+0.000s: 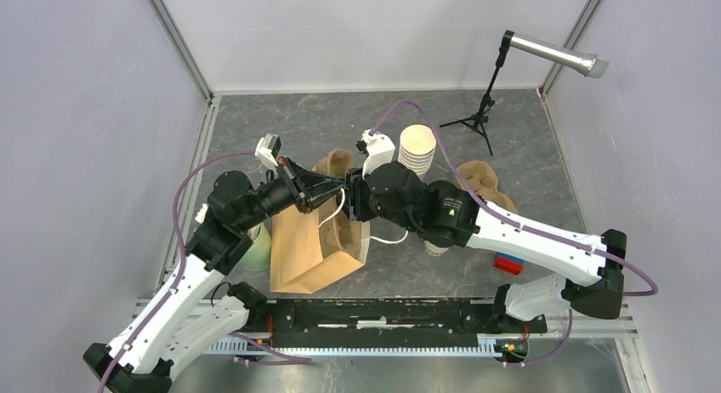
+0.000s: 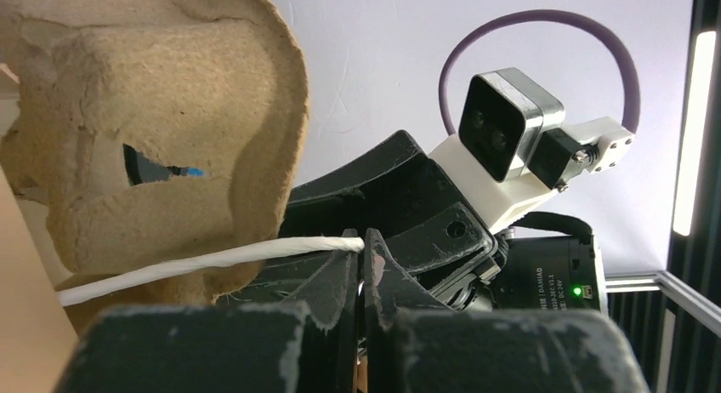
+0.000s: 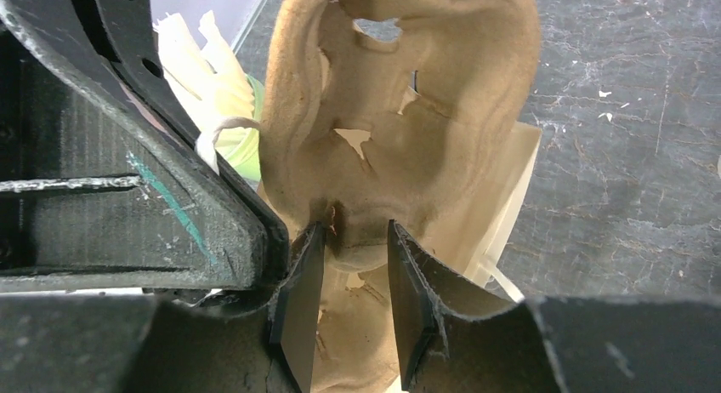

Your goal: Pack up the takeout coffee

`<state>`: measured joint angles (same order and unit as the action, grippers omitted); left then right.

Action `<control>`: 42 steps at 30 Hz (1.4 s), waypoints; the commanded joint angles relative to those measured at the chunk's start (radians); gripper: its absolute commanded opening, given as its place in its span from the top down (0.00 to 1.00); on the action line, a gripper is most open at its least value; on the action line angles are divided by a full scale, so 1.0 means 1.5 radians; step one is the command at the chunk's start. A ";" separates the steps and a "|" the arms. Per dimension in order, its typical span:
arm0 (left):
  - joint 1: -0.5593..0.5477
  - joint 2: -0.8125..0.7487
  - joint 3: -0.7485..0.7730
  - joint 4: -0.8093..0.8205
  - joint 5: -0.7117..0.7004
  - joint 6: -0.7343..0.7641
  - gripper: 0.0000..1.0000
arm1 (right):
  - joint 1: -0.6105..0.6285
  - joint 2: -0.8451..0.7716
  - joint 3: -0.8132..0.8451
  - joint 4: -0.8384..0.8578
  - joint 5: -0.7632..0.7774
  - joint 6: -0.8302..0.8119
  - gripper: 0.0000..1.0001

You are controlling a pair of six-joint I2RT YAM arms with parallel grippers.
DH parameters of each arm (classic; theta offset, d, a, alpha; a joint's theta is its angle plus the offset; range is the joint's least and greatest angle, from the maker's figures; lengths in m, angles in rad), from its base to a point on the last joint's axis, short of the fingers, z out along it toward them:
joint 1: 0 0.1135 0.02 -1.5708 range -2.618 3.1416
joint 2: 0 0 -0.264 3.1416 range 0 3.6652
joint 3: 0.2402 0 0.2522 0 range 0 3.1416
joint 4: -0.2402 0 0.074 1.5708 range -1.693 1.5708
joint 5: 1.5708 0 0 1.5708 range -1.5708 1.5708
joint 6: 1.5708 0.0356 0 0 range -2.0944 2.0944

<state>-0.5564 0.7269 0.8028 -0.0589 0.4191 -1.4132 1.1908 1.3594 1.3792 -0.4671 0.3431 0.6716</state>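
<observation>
You won't find the takeout coffee plainly in any view. The only candidate is a pale shape [image 1: 435, 248] tucked under the right forearm, towards the near edge of the worktop [image 1: 527, 155], and I cannot tell whether it is a lidded cup.

What you handle is the packing. Your right gripper [image 3: 355, 231] is open around the lower rim of a moulded pulp cup carrier [image 3: 408, 112], standing on edge at the mouth of the brown paper bag [image 1: 298, 248], which sits left of middle by the near edge. Your left gripper [image 2: 364, 265] is clamped on the bag's white cord handle [image 2: 212, 261], probably to pull the mouth open and steady the bag.

The carrier's wells hold no cups, and the bag's inside is hidden. Towards the far edge stands a stack of lidless cups [image 1: 417, 148]. Just right of it lies a second carrier [image 1: 480, 179], seemingly empty too.
</observation>
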 commanded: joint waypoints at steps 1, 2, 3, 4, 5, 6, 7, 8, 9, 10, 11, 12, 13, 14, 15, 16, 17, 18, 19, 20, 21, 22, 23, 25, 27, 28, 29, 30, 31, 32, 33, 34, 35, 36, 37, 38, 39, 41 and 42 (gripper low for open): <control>0.002 -0.012 0.022 0.014 -0.006 0.057 0.98 | 0.011 0.004 0.032 -0.004 -0.005 -0.015 0.59; 0.002 -0.014 0.021 0.013 -0.008 0.057 0.98 | 0.011 0.002 0.047 -0.011 0.006 -0.016 0.59; 0.001 -0.019 0.023 0.007 -0.010 0.059 0.98 | 0.011 -0.002 0.061 -0.016 0.018 -0.020 0.58; 0.001 -0.022 0.024 -0.003 -0.014 0.064 0.98 | 0.011 -0.006 0.077 -0.021 0.033 -0.029 0.57; 0.002 -0.026 0.027 -0.012 -0.017 0.068 0.98 | 0.010 -0.012 0.089 -0.027 0.047 -0.038 0.56; 0.002 -0.029 0.027 -0.015 -0.019 0.070 0.98 | 0.009 -0.020 0.098 -0.028 0.056 -0.045 0.55; 0.002 -0.030 0.028 -0.016 -0.021 0.072 0.98 | 0.008 -0.030 0.099 -0.026 0.060 -0.051 0.54; 0.002 -0.031 0.029 -0.016 -0.022 0.073 0.98 | 0.007 -0.039 0.096 -0.020 0.062 -0.055 0.53; 0.001 -0.030 0.032 -0.019 -0.022 0.076 0.98 | 0.007 -0.051 0.090 -0.016 0.064 -0.055 0.52; 0.001 -0.028 0.035 -0.023 -0.021 0.080 0.98 | 0.006 -0.061 0.082 -0.011 0.067 -0.052 0.51; 0.002 -0.026 0.038 -0.025 -0.021 0.083 0.98 | 0.006 -0.073 0.073 -0.006 0.071 -0.050 0.51; 0.002 -0.025 0.040 -0.025 -0.021 0.085 0.98 | 0.006 -0.085 0.062 -0.002 0.078 -0.053 0.50; 0.002 -0.023 0.041 -0.024 -0.021 0.086 0.98 | 0.006 -0.094 0.056 -0.002 0.091 -0.059 0.49; 0.001 -0.021 0.042 -0.023 -0.021 0.087 0.98 | 0.006 -0.106 0.048 0.001 0.103 -0.069 0.48; 0.001 -0.021 0.041 -0.022 -0.021 0.087 0.98 | 0.004 -0.115 0.042 0.004 0.119 -0.082 0.45; 0.002 -0.019 0.040 -0.020 -0.021 0.087 0.98 | 0.004 -0.123 0.039 0.002 0.134 -0.093 0.42; 0.002 -0.019 0.040 -0.020 -0.020 0.087 0.98 | 0.001 -0.128 0.041 -0.006 0.152 -0.102 0.39; 0.002 -0.018 0.039 -0.018 -0.020 0.086 0.98 | -0.003 -0.131 0.044 -0.017 0.168 -0.110 0.38; 0.002 -0.018 0.038 -0.017 -0.019 0.085 0.98 | -0.008 -0.132 0.045 -0.030 0.179 -0.113 0.37; 0.001 -0.016 0.037 -0.015 -0.019 0.085 0.98 | -0.015 -0.135 0.040 -0.044 0.186 -0.114 0.36; 0.001 -0.015 0.038 -0.015 -0.019 0.084 0.98 | -0.026 -0.137 0.032 -0.054 0.181 -0.112 0.36; 0.002 -0.013 0.038 -0.015 -0.017 0.086 0.98 | -0.039 -0.139 0.020 -0.065 0.164 -0.107 0.35; 0.002 -0.012 0.041 -0.015 -0.017 0.087 0.98 | -0.055 -0.143 0.010 -0.069 0.141 -0.100 0.34; 0.002 -0.010 0.043 -0.017 -0.015 0.090 0.98 | -0.083 -0.154 -0.018 -0.061 0.088 -0.085 0.28; 0.002 -0.008 0.047 -0.018 -0.015 0.093 0.98 | -0.112 -0.159 -0.047 -0.042 0.020 -0.072 0.23; 0.001 -0.008 0.047 -0.018 -0.015 0.093 0.97 | -0.120 -0.157 -0.055 -0.040 -0.001 -0.076 0.22; 0.002 -0.006 0.048 -0.018 -0.016 0.094 0.98 | -0.127 -0.152 -0.062 -0.037 -0.021 -0.065 0.22; 0.002 -0.005 0.049 -0.016 -0.016 0.095 0.98 | -0.135 -0.148 -0.067 -0.036 -0.041 -0.064 0.21; 0.002 -0.003 0.050 -0.017 -0.015 0.096 0.98 | -0.141 -0.143 -0.073 -0.029 -0.059 -0.063 0.21; 0.002 -0.002 0.052 -0.017 -0.014 0.097 0.98 | -0.149 -0.141 -0.079 -0.015 -0.076 -0.063 0.21; 0.002 0.000 0.053 -0.017 -0.014 0.098 0.98 | -0.156 -0.139 -0.087 0.002 -0.097 -0.062 0.22; 0.001 0.000 0.054 -0.017 -0.013 0.098 0.98 | -0.161 -0.138 -0.095 0.016 -0.115 -0.060 0.23; 0.002 0.001 0.054 -0.017 -0.015 0.099 0.98 | -0.167 -0.136 -0.102 0.029 -0.134 -0.052 0.24; 0.001 0.000 0.055 -0.017 -0.015 0.100 0.98 | -0.171 -0.134 -0.109 0.037 -0.149 -0.045 0.25; 0.002 0.001 0.057 -0.018 -0.015 0.101 0.98 | -0.173 -0.132 -0.113 0.038 -0.156 -0.039 0.26; 0.001 0.002 0.059 -0.020 -0.015 0.103 0.98 | -0.173 -0.128 -0.114 0.032 -0.159 -0.033 0.27; 0.002 0.004 0.061 -0.022 -0.015 0.105 0.98 | -0.174 -0.123 -0.114 0.025 -0.161 -0.032 0.28; 0.001 0.005 0.063 -0.025 -0.015 0.108 0.98 | -0.173 -0.118 -0.116 0.020 -0.162 -0.040 0.27; 0.001 0.004 0.063 -0.025 -0.016 0.109 0.98 | -0.173 -0.117 -0.118 0.020 -0.160 -0.046 0.23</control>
<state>-0.5529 0.7341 0.8501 -0.1211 0.3939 -1.3357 0.9344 1.1740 1.2125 -0.4782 0.1532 0.6010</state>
